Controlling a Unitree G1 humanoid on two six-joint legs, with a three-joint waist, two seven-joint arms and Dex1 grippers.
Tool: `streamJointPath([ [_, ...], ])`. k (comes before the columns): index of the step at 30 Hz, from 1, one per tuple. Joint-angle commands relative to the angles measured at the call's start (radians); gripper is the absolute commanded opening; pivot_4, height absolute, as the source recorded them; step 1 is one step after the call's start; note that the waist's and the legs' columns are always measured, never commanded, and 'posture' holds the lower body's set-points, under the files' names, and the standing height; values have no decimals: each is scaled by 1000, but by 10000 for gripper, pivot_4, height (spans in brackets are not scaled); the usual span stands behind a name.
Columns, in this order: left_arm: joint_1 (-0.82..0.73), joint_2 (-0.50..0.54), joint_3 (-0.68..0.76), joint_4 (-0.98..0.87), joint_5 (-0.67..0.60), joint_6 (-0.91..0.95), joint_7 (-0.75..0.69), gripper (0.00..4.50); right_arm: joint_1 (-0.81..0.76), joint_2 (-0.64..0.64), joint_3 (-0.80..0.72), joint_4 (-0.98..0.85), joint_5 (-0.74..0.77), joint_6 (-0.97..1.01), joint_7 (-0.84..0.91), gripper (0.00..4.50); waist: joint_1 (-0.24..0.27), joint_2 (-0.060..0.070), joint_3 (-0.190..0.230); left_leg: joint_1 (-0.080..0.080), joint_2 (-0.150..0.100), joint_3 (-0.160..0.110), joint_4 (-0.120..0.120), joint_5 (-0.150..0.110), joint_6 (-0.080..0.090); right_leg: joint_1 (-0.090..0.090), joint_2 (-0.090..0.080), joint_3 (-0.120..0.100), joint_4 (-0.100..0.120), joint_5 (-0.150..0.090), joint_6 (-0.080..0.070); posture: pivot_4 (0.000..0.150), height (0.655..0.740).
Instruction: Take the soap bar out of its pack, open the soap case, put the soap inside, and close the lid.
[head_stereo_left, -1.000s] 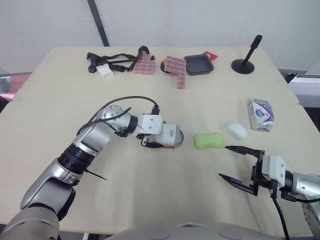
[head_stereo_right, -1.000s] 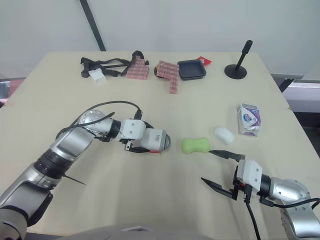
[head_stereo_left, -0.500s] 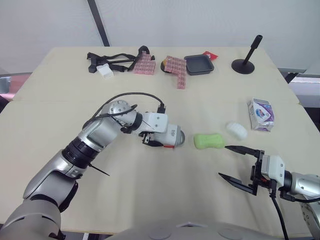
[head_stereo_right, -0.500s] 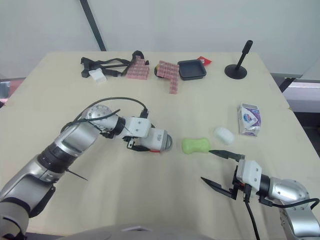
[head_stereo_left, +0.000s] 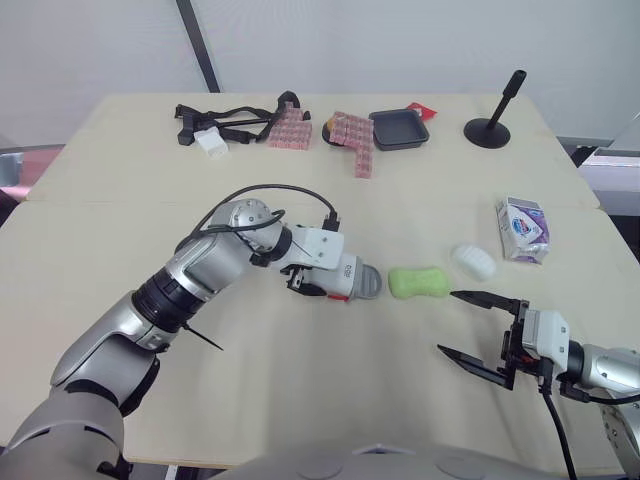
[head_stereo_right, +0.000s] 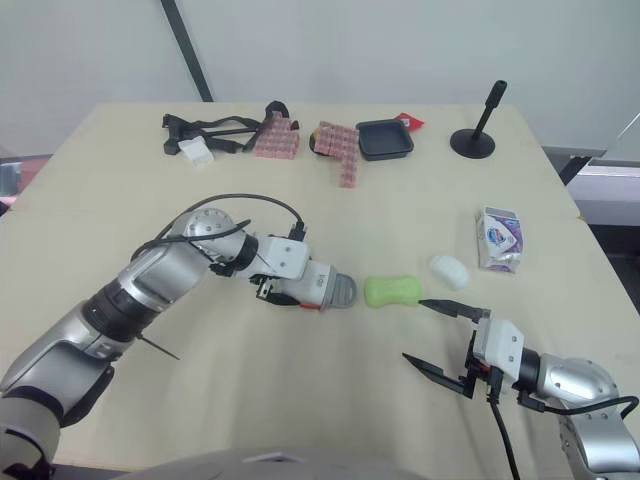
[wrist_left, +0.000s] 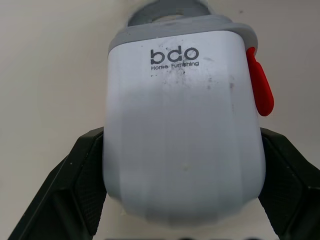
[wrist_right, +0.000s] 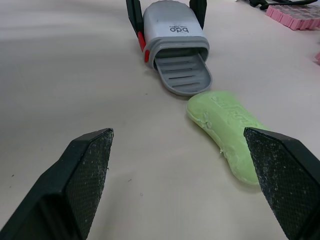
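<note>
On the table (head_stereo_left: 120, 200), the left gripper (wrist_left: 182, 135) clamps the white case (head_stereo_left: 340, 275), its grey tray (wrist_right: 182, 75) slid out. The right gripper (head_stereo_left: 450, 322) hangs low near the front edge, its 2 fingers spread wide. The pack (head_stereo_left: 522, 229) lies toward the right edge. The green soap (head_stereo_left: 418, 282) lies bare just beside the tray's end.

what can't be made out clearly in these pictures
Left wrist view: the soap case, clamped in the left end effector, hides most of its grey tray and the table beyond.
Head views: print on the soap pack is too small to read.
Head views: the white lump near the green soap is too small to identify.
</note>
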Motion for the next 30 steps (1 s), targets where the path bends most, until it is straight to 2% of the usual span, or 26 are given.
streamJointPath([
  [1, -30, -2, 11, -27, 1, 18, -12, 34749, -2, -2, -9, -5, 7, -18, -4, 44828, 0, 0, 0, 0, 0, 0, 0, 0, 0, 0, 0, 0, 0, 0, 0, 1500, 7400],
  [16, -12, 116, 64, 41, -16, -61, -38, 34749, -13, -4, -2, 7, 5, -18, -4, 44828, -1, 0, 0, 0, 0, 0, 0, 0, 0, 0, 0, 0, 0, 0, 0, 1500, 7400],
  [30, 39, 125, 143, 142, -95, -213, -48, 34749, -21, -12, -9, 31, 9, -27, 11, 44828, 0, 0, 0, -1, 0, 0, 0, 0, 0, 0, 0, -1, -1, 0, 0, 1500, 7400],
])
